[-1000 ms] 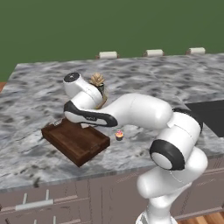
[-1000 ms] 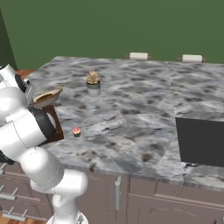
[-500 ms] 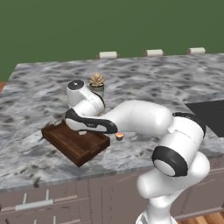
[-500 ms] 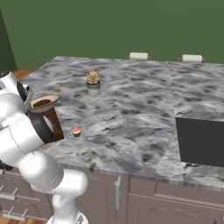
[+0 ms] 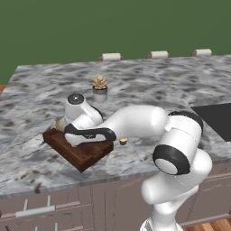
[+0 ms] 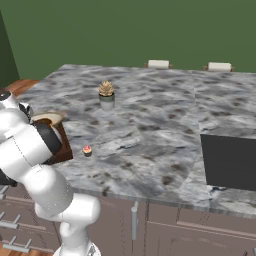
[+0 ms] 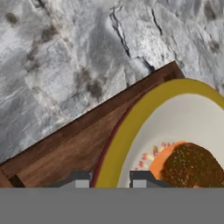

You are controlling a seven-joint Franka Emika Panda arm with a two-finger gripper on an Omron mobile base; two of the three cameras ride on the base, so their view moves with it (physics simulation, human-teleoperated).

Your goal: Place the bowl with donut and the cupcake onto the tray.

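Observation:
In the hand view my gripper (image 7: 109, 182) is shut on the yellow-edged rim of the cream bowl (image 7: 175, 118). The rim runs between the two fingertips (image 7: 81, 179). The brown donut (image 7: 190, 166) lies inside the bowl. Under the bowl is the dark wooden tray (image 7: 65, 146), with the bowl over one of its corners; I cannot tell whether they touch. From the right base camera the bowl (image 6: 48, 119) sits above the tray (image 6: 64, 148), just behind my arm. The small pink cupcake (image 6: 87, 150) stands on the counter right of the tray (image 5: 77, 151), and it shows as the cupcake (image 5: 122, 141) beside my forearm.
A spiky tan plant in a grey pot (image 5: 99, 87) stands on the marble counter behind the tray. A dark cooktop (image 6: 229, 161) is set into the counter at the right. The counter's front edge runs close to the tray.
My arm has swung down and left, lowering the bowl with the donut from above the tray to just over its surface. Cupcake, tray and plant have stayed put.

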